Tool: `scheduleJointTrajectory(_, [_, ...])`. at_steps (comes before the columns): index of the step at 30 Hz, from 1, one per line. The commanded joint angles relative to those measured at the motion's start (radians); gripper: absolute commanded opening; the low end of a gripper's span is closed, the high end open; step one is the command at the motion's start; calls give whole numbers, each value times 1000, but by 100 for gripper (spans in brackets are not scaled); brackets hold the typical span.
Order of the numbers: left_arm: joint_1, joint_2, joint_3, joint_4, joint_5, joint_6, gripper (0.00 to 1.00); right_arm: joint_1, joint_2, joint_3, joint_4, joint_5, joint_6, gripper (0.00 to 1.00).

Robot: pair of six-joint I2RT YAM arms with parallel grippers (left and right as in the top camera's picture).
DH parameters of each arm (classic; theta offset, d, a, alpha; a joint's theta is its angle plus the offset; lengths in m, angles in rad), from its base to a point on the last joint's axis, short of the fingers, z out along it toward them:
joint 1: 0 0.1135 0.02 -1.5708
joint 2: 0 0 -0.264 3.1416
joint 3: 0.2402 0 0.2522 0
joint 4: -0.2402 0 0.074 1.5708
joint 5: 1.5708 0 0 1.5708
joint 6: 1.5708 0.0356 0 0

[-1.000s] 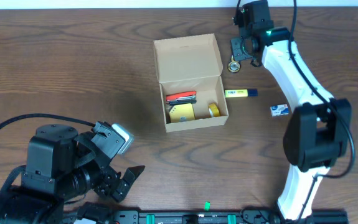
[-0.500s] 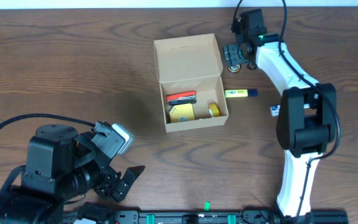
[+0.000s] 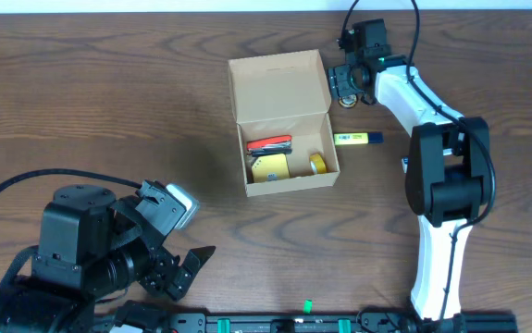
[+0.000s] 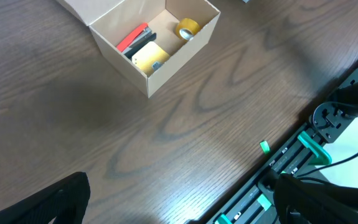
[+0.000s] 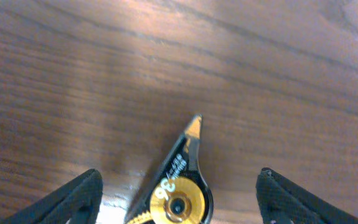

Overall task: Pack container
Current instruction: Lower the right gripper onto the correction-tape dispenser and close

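The container [image 3: 287, 181], a tan cardboard box, stands with its flap lid [image 3: 278, 85] open. It also shows at the top of the left wrist view [image 4: 166, 59]. Inside lie a red-and-black tool [image 3: 269, 144], a small yellow box [image 3: 270, 168] and a yellow tape roll [image 3: 317, 164]. My right gripper [image 3: 347, 83] hovers open just right of the lid. A black-and-gold dispenser [image 5: 188, 149] lies on the table between its fingers [image 5: 79, 199], untouched by either finger. My left gripper [image 3: 190, 264] rests open at the near left, holding nothing.
A yellow-and-blue marker [image 3: 358, 139] lies right of the box. A small blue-and-white item [image 3: 404, 165] is mostly hidden behind the right arm. The black rail with green clips [image 4: 303, 155] runs along the near table edge.
My right gripper has opened and shifted left and lower over the black-and-gold dispenser, and its forearm has swung left. The left arm has not moved.
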Motion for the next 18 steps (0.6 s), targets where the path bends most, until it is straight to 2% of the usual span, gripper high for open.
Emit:
scheduleJointTrajectory(1, [2, -1, 17, -3, 15, 6, 95, -8, 31, 10, 9, -46, -1, 76])
scheduleJointTrajectory(13, [2, -1, 17, -3, 15, 6, 95, -11, 61, 10, 8, -48, 48, 71])
scheduleJointTrajectory(18, [2, -1, 17, -3, 15, 6, 95, -11, 63, 10, 0, -48, 74, 66])
